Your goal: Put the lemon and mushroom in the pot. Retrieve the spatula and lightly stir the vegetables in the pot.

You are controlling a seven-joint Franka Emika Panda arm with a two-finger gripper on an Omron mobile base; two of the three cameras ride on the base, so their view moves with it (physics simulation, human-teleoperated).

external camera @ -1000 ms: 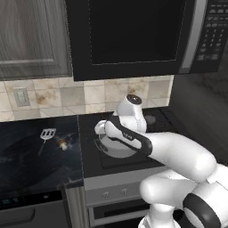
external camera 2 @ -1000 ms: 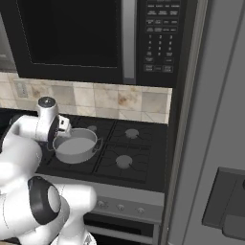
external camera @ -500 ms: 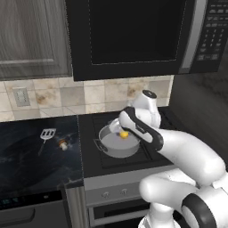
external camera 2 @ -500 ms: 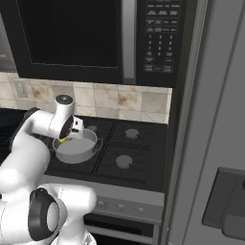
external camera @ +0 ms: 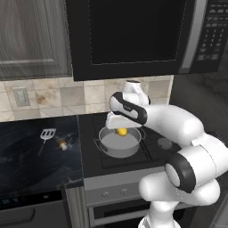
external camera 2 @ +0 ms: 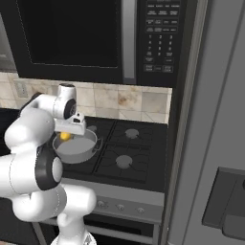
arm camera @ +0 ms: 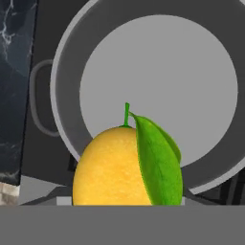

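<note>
While the gripper (external camera: 121, 128) hangs over the pot (external camera: 118, 143) in the left base view, the lemon (external camera: 121, 131) sits under it at the pot's 12 o'clock rim, with the spatula (external camera: 46, 135) and mushroom (external camera: 63, 144) well apart at 9 o'clock on the counter (external camera: 26, 169). From the right base view the lemon (external camera 2: 65, 136) hangs under the gripper (external camera 2: 67, 132), above the 10 o'clock side of the pot (external camera 2: 75, 148). Through the hand view the lemon (arm camera: 112, 167) appears clasped low in frame, stem toward 12 o'clock, though the fingertips are hidden; the pot (arm camera: 67, 72) interior lies mostly beyond it toward 12 o'clock, so I judge the release wants a small carry inward.
</note>
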